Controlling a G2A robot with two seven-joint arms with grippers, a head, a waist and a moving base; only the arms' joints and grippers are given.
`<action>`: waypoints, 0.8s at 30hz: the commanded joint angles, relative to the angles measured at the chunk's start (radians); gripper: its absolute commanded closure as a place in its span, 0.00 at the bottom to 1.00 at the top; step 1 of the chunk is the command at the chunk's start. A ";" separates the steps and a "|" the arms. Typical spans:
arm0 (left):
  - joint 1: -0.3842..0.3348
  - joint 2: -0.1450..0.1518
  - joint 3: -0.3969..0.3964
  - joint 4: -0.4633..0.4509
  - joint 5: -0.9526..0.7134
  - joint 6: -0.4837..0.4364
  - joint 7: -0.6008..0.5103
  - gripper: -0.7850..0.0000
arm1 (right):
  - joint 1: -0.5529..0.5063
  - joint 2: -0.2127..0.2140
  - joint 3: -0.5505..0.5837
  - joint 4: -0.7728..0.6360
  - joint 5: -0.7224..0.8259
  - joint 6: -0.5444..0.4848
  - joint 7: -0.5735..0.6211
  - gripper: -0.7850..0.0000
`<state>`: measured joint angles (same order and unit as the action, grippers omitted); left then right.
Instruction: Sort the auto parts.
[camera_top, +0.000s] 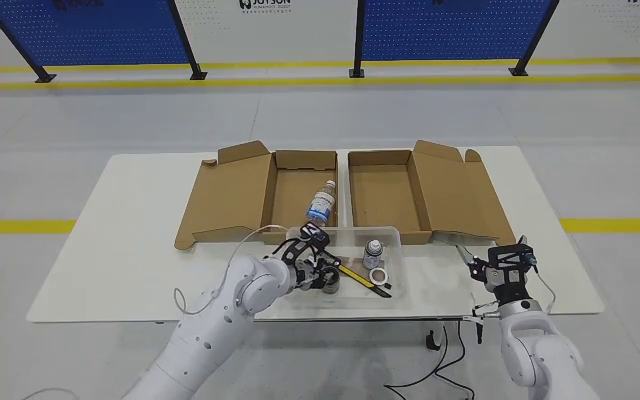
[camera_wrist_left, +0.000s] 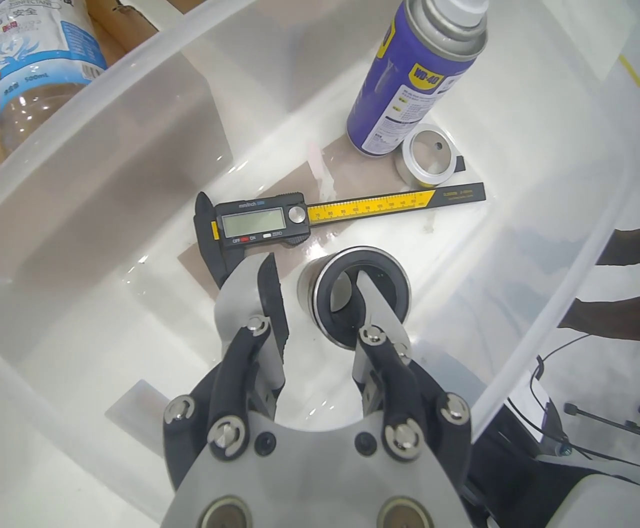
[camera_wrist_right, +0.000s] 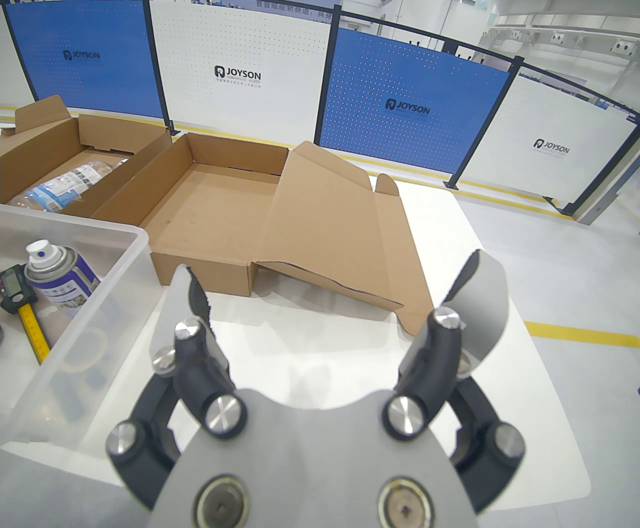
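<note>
Your left gripper (camera_wrist_left: 315, 270) is down inside the clear tub (camera_wrist_left: 125, 125), and its jaws are apart. One jaw sits in the hole of the black ring (camera_wrist_left: 362, 257). The other jaw is outside it, so one side of the ring's wall is between them. I think they are set this way so a squeeze can pinch that wall. The outside jaw is not touching the ring, so nothing is held.

The ring lies on the tub floor. The caliper (camera_wrist_left: 260, 222) lies across just past the jaw tips. Its dark end is right by the outside jaw's tip, and I cannot tell if they touch. Farther past the tips stands the spray can (camera_wrist_left: 405, 95), with a small metal ring (camera_wrist_left: 430, 162) just beside it.

The tub wall curves in near the jaw that is in the hole, so you have little room to slide that way. Straight up looks like the best way out. Watch that the ring does not tip and bump the caliper.

Your right gripper (camera_wrist_right: 332, 265) hangs over the white table (camera_wrist_right: 320, 345) with its jaws wide apart, holding nothing. The tub is off to one side of it. A cardboard box (camera_wrist_right: 220, 200) lies open past its tips. Beyond that one, a second box (camera_wrist_right: 50, 150) holds a bottle (camera_wrist_right: 60, 187).
</note>
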<state>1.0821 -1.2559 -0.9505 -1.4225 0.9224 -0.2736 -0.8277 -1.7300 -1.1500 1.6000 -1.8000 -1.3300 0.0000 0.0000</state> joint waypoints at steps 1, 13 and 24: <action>-0.004 -0.001 0.005 0.008 0.000 -0.003 -0.001 0.69 | 0.000 0.000 0.000 0.000 0.000 0.000 0.000 0.00; -0.018 -0.004 0.020 0.036 -0.005 -0.016 -0.002 0.85 | 0.000 0.000 0.000 0.000 0.000 0.000 0.000 0.00; -0.022 -0.001 0.008 0.028 -0.007 -0.017 0.033 1.00 | 0.000 0.000 0.000 0.000 0.000 0.000 0.000 0.00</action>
<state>1.0594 -1.2578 -0.9399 -1.3920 0.9146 -0.2913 -0.8012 -1.7300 -1.1500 1.6000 -1.8000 -1.3300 0.0000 0.0000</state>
